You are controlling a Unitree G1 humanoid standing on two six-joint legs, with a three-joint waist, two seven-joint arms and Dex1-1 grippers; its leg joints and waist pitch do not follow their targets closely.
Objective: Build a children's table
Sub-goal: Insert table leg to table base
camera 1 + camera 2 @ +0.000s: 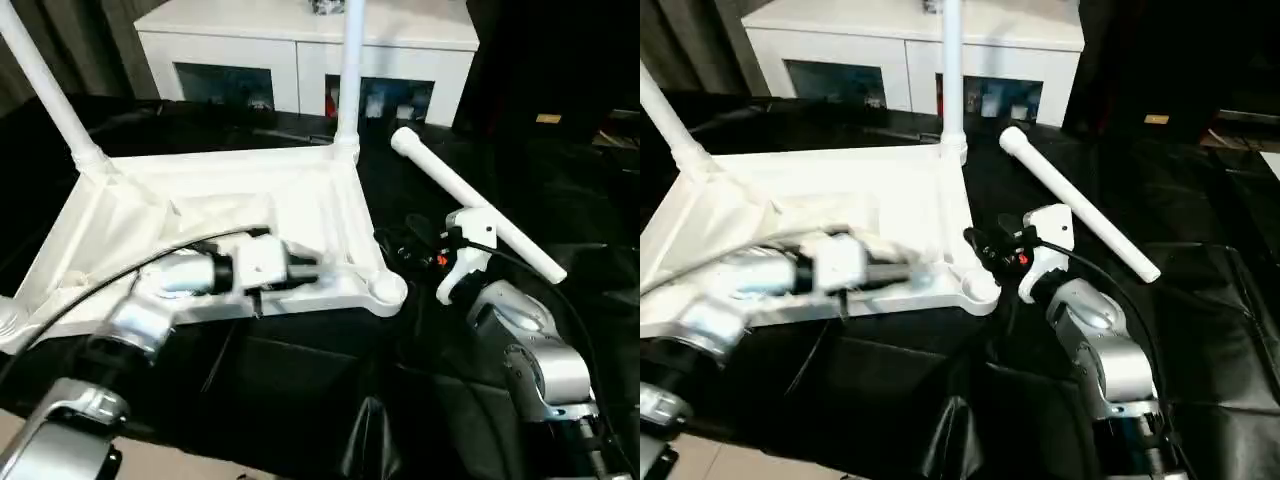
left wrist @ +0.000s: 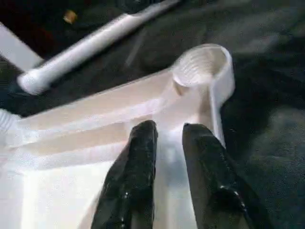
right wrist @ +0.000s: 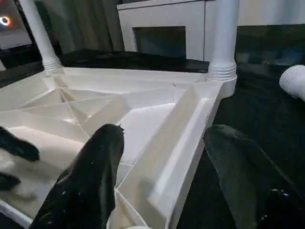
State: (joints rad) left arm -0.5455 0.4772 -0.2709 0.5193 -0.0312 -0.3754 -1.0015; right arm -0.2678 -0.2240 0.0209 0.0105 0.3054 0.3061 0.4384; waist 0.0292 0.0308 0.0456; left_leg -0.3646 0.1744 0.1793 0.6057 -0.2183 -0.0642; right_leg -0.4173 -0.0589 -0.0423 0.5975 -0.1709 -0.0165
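Note:
The white tabletop (image 1: 200, 200) lies upside down on black cloth, ribs facing up. Two white legs (image 1: 350, 70) (image 1: 45, 80) stand upright in its far corner sockets. A third leg (image 1: 475, 205) lies loose on the cloth to the right. The near right corner socket (image 2: 202, 62) is empty. My left gripper (image 2: 169, 131) hovers just left of that socket, its fingers a little apart over a rib. My right gripper (image 3: 164, 131) stands wide open at the tabletop's right edge, one finger inside the rim and one outside, holding nothing.
A white cabinet (image 1: 300, 40) with glass-fronted compartments stands behind the table. Black cloth (image 1: 300, 400) covers the work surface in front and to the right. Cables run along both silver forearms.

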